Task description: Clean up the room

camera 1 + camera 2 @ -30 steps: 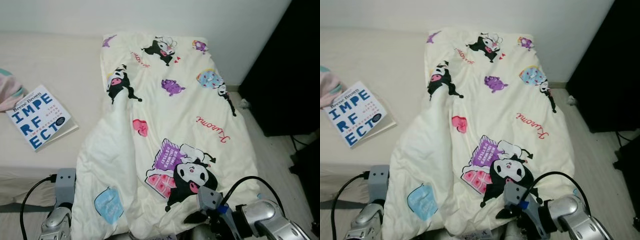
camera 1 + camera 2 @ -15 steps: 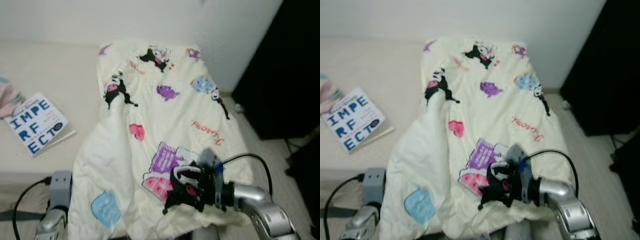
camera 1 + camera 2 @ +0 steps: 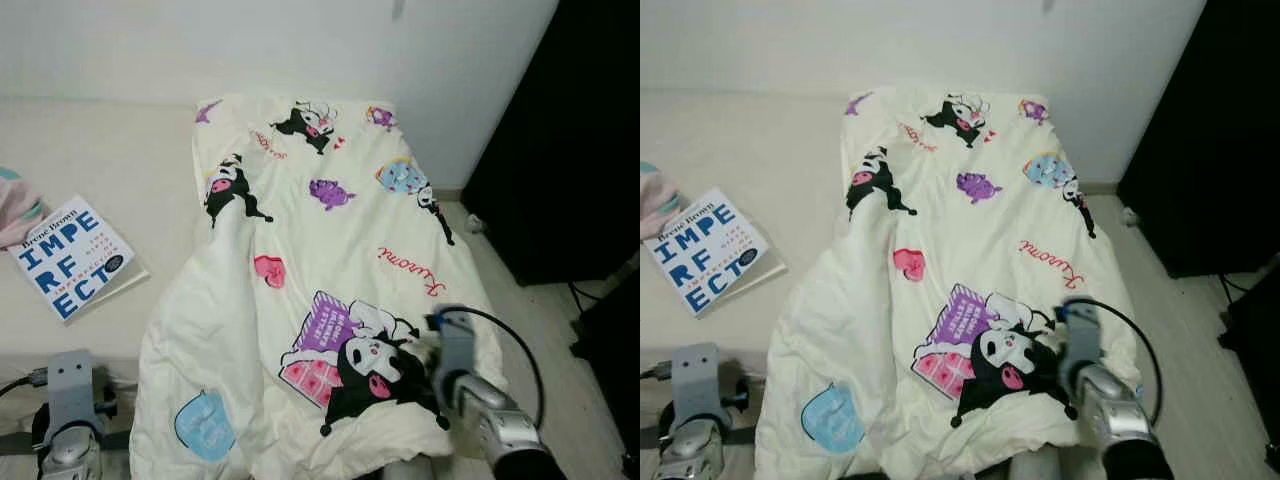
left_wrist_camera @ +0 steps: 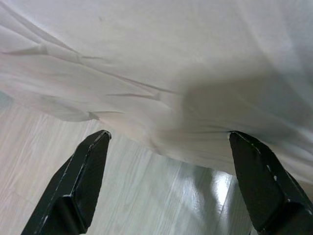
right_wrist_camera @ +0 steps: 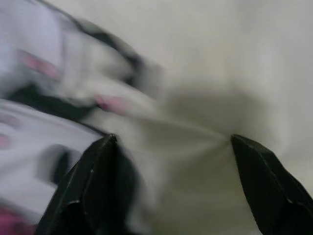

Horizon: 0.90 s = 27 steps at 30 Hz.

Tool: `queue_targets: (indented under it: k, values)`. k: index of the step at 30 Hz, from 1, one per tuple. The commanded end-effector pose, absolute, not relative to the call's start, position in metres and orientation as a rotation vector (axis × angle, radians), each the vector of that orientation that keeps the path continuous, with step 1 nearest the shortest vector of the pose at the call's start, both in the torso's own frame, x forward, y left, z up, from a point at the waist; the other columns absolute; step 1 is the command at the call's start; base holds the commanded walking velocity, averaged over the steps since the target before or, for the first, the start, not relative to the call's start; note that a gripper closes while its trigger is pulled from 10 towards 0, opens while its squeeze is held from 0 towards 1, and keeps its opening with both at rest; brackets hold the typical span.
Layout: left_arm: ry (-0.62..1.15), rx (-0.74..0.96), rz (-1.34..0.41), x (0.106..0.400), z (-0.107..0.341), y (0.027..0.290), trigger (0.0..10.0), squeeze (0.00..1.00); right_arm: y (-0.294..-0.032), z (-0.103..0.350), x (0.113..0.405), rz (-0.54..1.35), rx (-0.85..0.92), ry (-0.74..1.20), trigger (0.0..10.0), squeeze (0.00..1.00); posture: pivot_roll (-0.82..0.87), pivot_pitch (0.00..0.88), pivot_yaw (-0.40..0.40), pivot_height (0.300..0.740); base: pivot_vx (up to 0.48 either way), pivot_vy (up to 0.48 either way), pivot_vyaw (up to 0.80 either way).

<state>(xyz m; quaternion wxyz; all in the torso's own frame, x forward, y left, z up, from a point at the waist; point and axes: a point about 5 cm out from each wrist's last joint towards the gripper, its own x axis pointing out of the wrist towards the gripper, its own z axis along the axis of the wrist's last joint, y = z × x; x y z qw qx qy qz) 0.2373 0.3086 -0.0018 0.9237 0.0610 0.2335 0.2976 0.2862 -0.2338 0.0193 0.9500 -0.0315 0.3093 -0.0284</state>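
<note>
R arm had swung fwd; right gripper (image 5: 168,147) spread wide, pressed into the cartoon blanket (image 3: 330,260) on the bed (image 3: 120,150). Left gripper (image 4: 166,142) wide too, holding nothing.

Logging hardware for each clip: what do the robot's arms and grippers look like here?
Silver metal arms. The right arm carries a looping black cable and a grey wrist block; the left arm has one too. Each gripper has two long, tapered black fingers.

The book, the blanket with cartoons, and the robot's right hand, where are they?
book (image 3: 72,258): left eye view, on its white cover with blue letters.
blanket (image 3: 340,230): left eye view, on its cream middle.
right gripper (image 5: 171,161): right wrist view, between its open fingertips against the blanket.
</note>
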Motion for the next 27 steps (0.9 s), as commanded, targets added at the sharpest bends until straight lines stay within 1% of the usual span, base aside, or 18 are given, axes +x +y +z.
queue_targets:
  k: [1, 2, 3, 4, 6, 7, 8, 9, 11, 14, 19, 22, 24, 25, 27]
  values:
    - [0.489, 0.134, 0.627, 0.232, -0.004, 0.312, 10.0, 0.0, -0.25, -0.004, 0.263, -0.158, -0.175, 0.793, 10.0, 0.0, -0.07, 0.076, -0.076, 0.493, 0.0, 0.0, 0.0]
    - [0.487, 0.132, 0.622, 0.232, -0.005, 0.311, 10.0, 0.0, -0.257, -0.016, 0.249, -0.172, -0.265, 0.9, 10.0, 0.0, -0.07, 0.075, -0.077, 0.493, 0.0, 0.0, 0.0]
    - [0.487, 0.132, 0.622, 0.232, -0.005, 0.311, 10.0, 0.0, -0.257, -0.016, 0.249, -0.172, -0.265, 0.9, 10.0, 0.0, -0.07, 0.075, -0.077, 0.493, 0.0, 0.0, 0.0]
    - [0.485, 0.134, 0.619, 0.233, -0.005, 0.309, 10.0, 0.0, -0.262, -0.027, 0.237, -0.188, -0.347, 0.993, 10.0, 0.0, -0.07, 0.076, -0.077, 0.493, 0.0, 0.0, 0.0]
    - [0.485, 0.134, 0.619, 0.233, -0.005, 0.309, 10.0, 0.0, -0.262, -0.027, 0.237, -0.188, -0.347, 0.993, 10.0, 0.0, -0.07, 0.076, -0.077, 0.493, 0.0, 0.0, 0.0]
    - [0.482, 0.143, 0.613, 0.235, -0.005, 0.305, 10.0, 0.0, -0.272, -0.036, 0.225, -0.218, -0.496, 1.08, 10.0, 0.0, -0.06, 0.083, -0.078, 0.493, 0.0, 0.0, 0.0]
    - [0.482, 0.143, 0.613, 0.235, -0.005, 0.305, 10.0, 0.0, -0.272, -0.036, 0.225, -0.218, -0.496, 1.08, 10.0, 0.0, -0.06, 0.083, -0.078, 0.493, 0.0, 0.0, 0.0]
    - [0.481, 0.15, 0.607, 0.235, -0.005, 0.304, 10.0, 0.0, -0.278, -0.036, 0.222, -0.241, -0.566, 1.1, 10.0, 0.0, -0.07, 0.084, -0.078, 0.493, 0.0, 0.0, 0.0]
    - [0.481, 0.154, 0.599, 0.235, -0.006, 0.302, 10.0, 0.0, -0.286, -0.034, 0.22, -0.267, -0.632, 1.115, 10.0, 0.0, -0.07, 0.089, -0.077, 0.493, 0.0, 0.0, 0.0]
    - [0.485, 0.152, 0.598, 0.234, -0.007, 0.302, 10.0, 0.0, -0.293, -0.031, 0.22, -0.291, -0.655, 1.113, 10.0, 0.0, -0.06, 0.087, -0.079, 0.493, 0.0, 0.0, 0.0]
    - [0.487, 0.146, 0.586, 0.232, -0.01, 0.299, 10.0, 0.0, -0.325, -0.014, 0.219, -0.424, -0.737, 1.109, 10.0, 0.0, -0.07, 0.096, -0.082, 0.493, 0.0, 0.0, 0.0]
    - [0.49, 0.144, 0.581, 0.231, -0.011, 0.298, 10.0, 0.0, -0.33, -0.009, 0.222, -0.454, -0.731, 1.095, 10.0, 0.0, -0.07, 0.098, -0.081, 0.493, 0.0, 0.0, 0.0]
    - [0.499, 0.148, 0.569, 0.23, -0.013, 0.296, 10.0, 0.0, -0.335, 0.003, 0.235, -0.5, -0.675, 1.014, 10.0, 0.0, -0.07, 0.1, -0.076, 0.493, 0.0, 0.0, 0.0]
    - [0.499, 0.148, 0.569, 0.23, -0.013, 0.296, 10.0, 0.0, -0.335, 0.003, 0.235, -0.5, -0.675, 1.014, 10.0, 0.0, -0.07, 0.1, -0.076, 0.493, 0.0, 0.0, 0.0]
    - [0.505, 0.15, 0.561, 0.23, -0.014, 0.294, 10.0, 0.0, -0.338, 0.012, 0.244, -0.529, -0.641, 0.952, 10.0, 0.0, -0.07, 0.099, -0.076, 0.493, 0.0, 0.0, 0.0]
